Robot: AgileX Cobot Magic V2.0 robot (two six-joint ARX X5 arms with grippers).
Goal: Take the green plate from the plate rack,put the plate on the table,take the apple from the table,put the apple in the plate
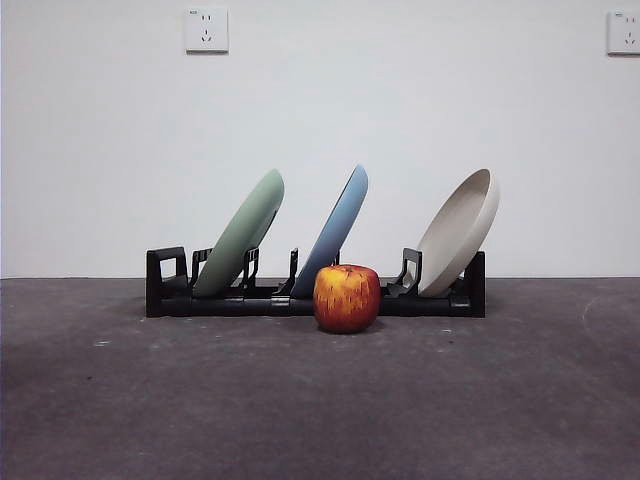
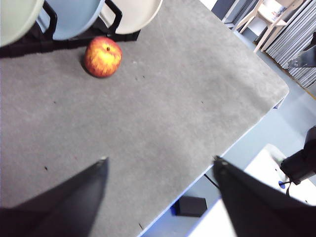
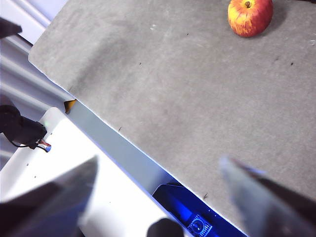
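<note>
Apple [image 1: 347,298] on the table [image 1: 320,400] just before the plate rack [image 1: 316,297], green plate [image 1: 240,234] slotted there, my left gripper [image 2: 159,165] and right gripper [image 3: 160,165] both spread wide, well short of it

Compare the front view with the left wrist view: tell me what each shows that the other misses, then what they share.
Only the front view shows the whole plate rack side-on, with the green plate, blue plate and beige plate leaning in it, and two wall sockets.

Only the left wrist view shows the open left gripper, the table edge, and a chair beyond it.

Both show the apple on the table in front of the rack, and the three plates, cropped in the wrist view.
</note>
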